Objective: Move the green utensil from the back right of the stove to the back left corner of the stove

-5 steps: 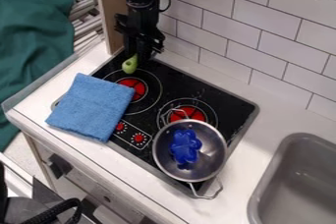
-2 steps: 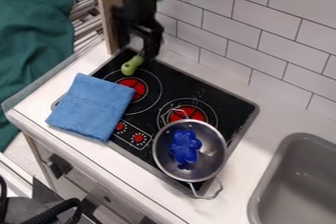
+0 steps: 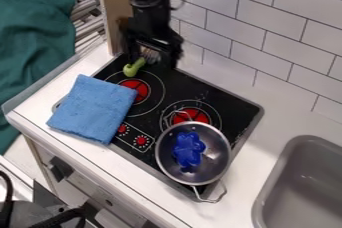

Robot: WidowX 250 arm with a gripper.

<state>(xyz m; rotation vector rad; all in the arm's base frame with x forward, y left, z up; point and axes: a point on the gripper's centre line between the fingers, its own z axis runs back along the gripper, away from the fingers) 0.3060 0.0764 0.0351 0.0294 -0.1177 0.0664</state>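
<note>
At the black stove (image 3: 180,90), setting-down looks done; only the gripper's (image 3: 153,61) withdrawal seems left.
Its fingers stand parted, released, over the stove's back left corner, where the green-handled fork (image 3: 131,69) lies on the surface beneath, free of their grasp.

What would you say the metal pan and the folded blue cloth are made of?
The pan looks like smooth, polished stainless steel, judging by its silvery sheen. The cloth seems to be matte, fuzzy towelling, perhaps cotton or microfibre, given its nubbly surface.
</note>
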